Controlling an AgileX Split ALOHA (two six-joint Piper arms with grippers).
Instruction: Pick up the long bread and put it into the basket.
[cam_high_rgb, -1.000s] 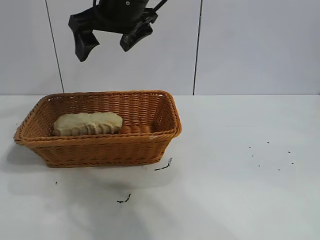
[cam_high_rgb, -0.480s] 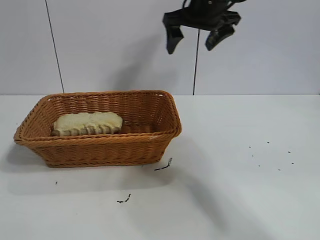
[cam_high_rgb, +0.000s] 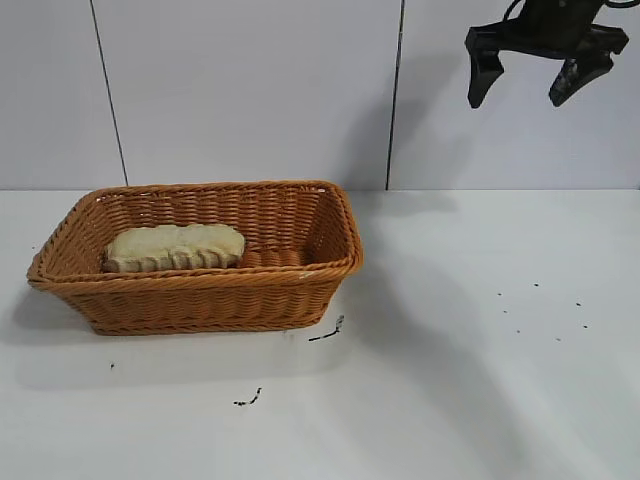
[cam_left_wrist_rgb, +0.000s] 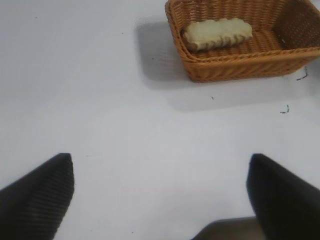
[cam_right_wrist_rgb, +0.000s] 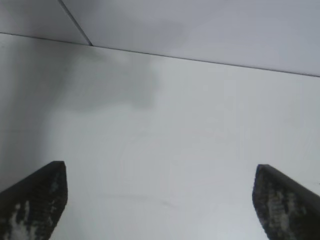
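Note:
The long bread (cam_high_rgb: 175, 247), tan with ridged stripes, lies inside the orange-brown wicker basket (cam_high_rgb: 200, 282) at the table's left, toward the basket's left end. My right gripper (cam_high_rgb: 518, 98) hangs high at the upper right, well away from the basket, open and empty; its wrist view shows its gripper (cam_right_wrist_rgb: 160, 197) over bare table and wall. My left gripper (cam_left_wrist_rgb: 160, 187) is open and empty, out of the exterior view; its wrist view shows the basket (cam_left_wrist_rgb: 240, 67) and the bread (cam_left_wrist_rgb: 217, 34) far off.
Small dark scraps lie on the white table in front of the basket (cam_high_rgb: 327, 333) (cam_high_rgb: 248, 400), and fine specks at the right (cam_high_rgb: 540, 310). A white panelled wall (cam_high_rgb: 250, 90) stands behind the table.
My right gripper has swung from above the basket at the upper left across to the upper right, staying open. The bread and basket have not moved.

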